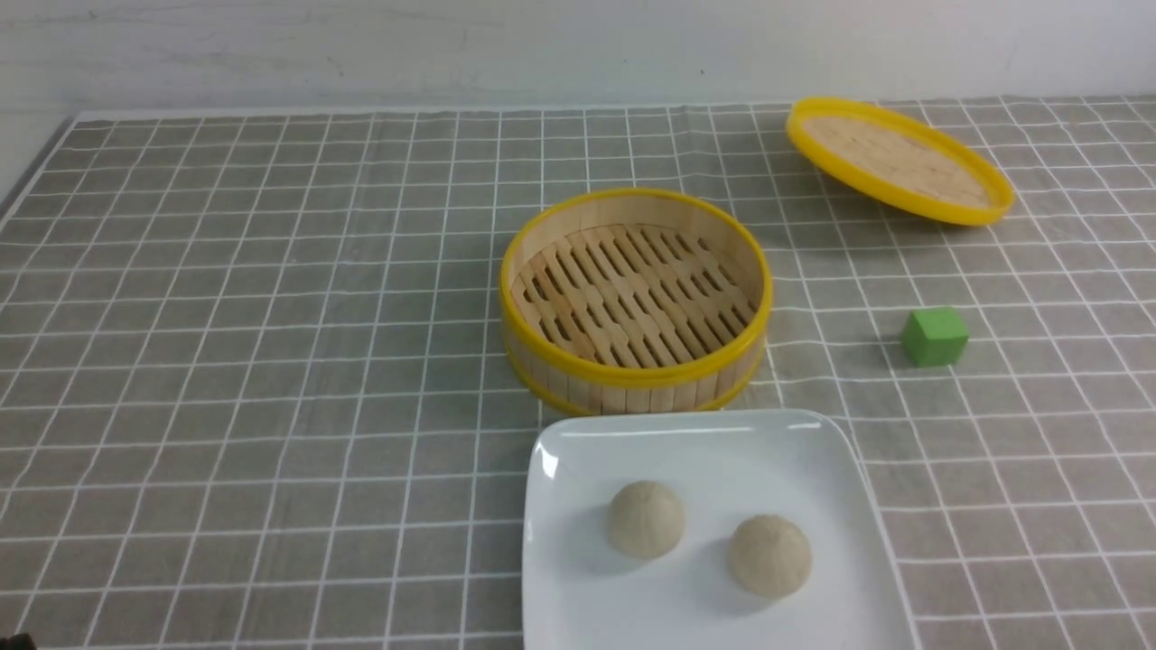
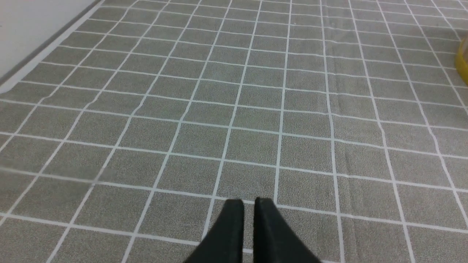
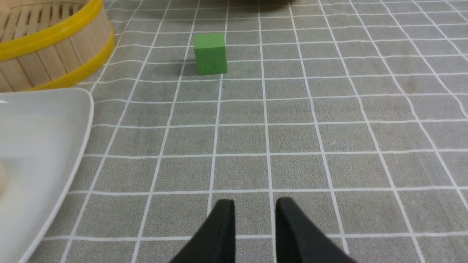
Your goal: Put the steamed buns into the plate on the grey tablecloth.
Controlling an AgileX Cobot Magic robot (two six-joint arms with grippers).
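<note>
Two cream-beige steamed buns [image 1: 646,518] [image 1: 769,554] sit side by side on the white square plate [image 1: 578,451], which lies on the grey tablecloth [image 1: 271,361] at the near centre. An edge of one bun [image 3: 2,179] and the plate [image 3: 44,146] also show in the right wrist view. My left gripper [image 2: 249,201] is shut and empty over bare cloth, far from the plate. My right gripper [image 3: 255,202] is empty, its jaws a little apart, over the cloth beside the plate. Neither gripper shows in the front view.
An empty round bamboo steamer [image 1: 635,298] with a yellow rim stands just behind the plate. Its flat lid [image 1: 899,160] lies tilted at the back right. A green cube [image 1: 934,337] sits to the right, ahead of my right gripper [image 3: 210,53].
</note>
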